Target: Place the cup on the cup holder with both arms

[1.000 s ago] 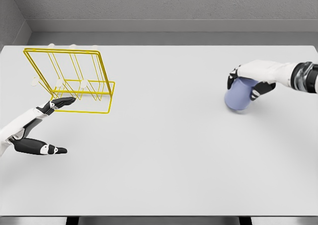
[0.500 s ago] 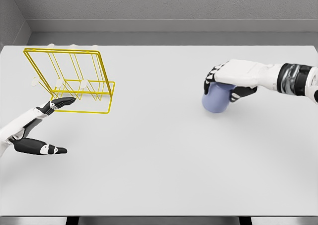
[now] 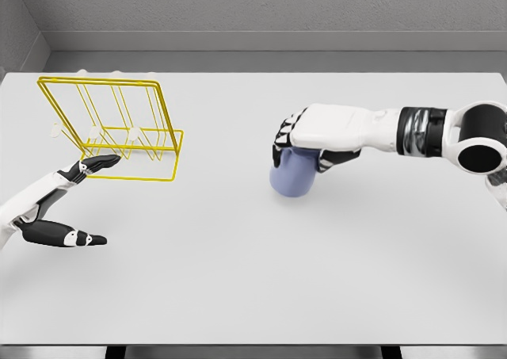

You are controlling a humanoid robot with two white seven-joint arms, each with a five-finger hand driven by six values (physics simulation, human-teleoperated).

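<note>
We carry the cup (image 3: 291,173), gripped in our right robot hand (image 3: 310,137), toward the open left robot hand (image 3: 59,208) near the rack (image 3: 119,125); handover comes next.

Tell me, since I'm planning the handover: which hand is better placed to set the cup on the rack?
Probably left: the open left hand waits beside the yellow rack, while the right hand grips the cup mid-table.

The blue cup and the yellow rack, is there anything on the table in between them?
No. In the head view, only bare white table lies between the blue cup, held by the right hand, and the yellow rack.
</note>
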